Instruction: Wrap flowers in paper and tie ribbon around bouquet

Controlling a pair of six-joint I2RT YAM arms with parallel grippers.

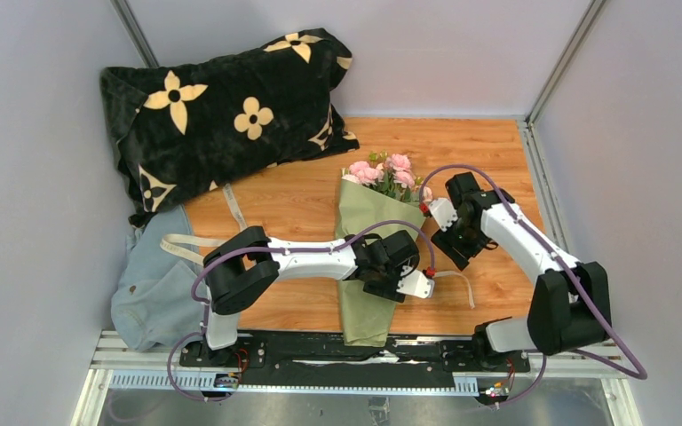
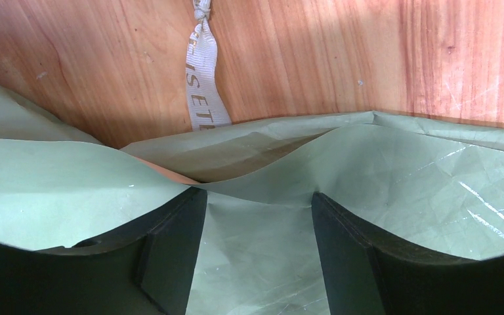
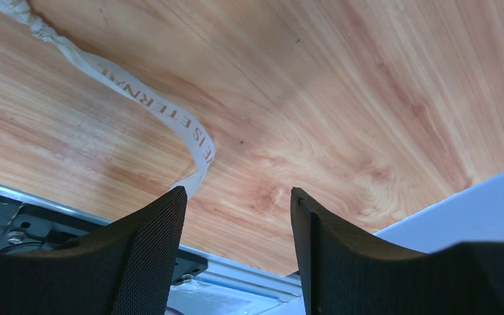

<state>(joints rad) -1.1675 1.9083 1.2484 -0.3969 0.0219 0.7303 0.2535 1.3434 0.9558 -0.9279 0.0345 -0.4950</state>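
The bouquet (image 1: 361, 222) lies on the wooden table as an olive-green paper (image 2: 400, 177) cone. Its pink flowers (image 1: 382, 171) point to the far side. My left gripper (image 1: 382, 280) reaches across the cone's lower half. In the left wrist view this gripper (image 2: 259, 193) is open, its fingertips (image 2: 184, 216) down on the green paper, and a sliver of tan paper (image 2: 170, 174) shows. The cream ribbon (image 1: 462, 286) trails out right of the cone and lies on the wood (image 3: 151, 98). My right gripper (image 3: 239, 190) hangs open and empty beside it, right of the bouquet (image 1: 451, 253).
A black pillow (image 1: 222, 98) with tan flower prints fills the far left. A pale blue-grey cloth (image 1: 155, 284) lies at the near left, with ribbon (image 1: 178, 244) across it. The metal rail (image 1: 320, 351) runs along the near edge. Grey walls close in on both sides.
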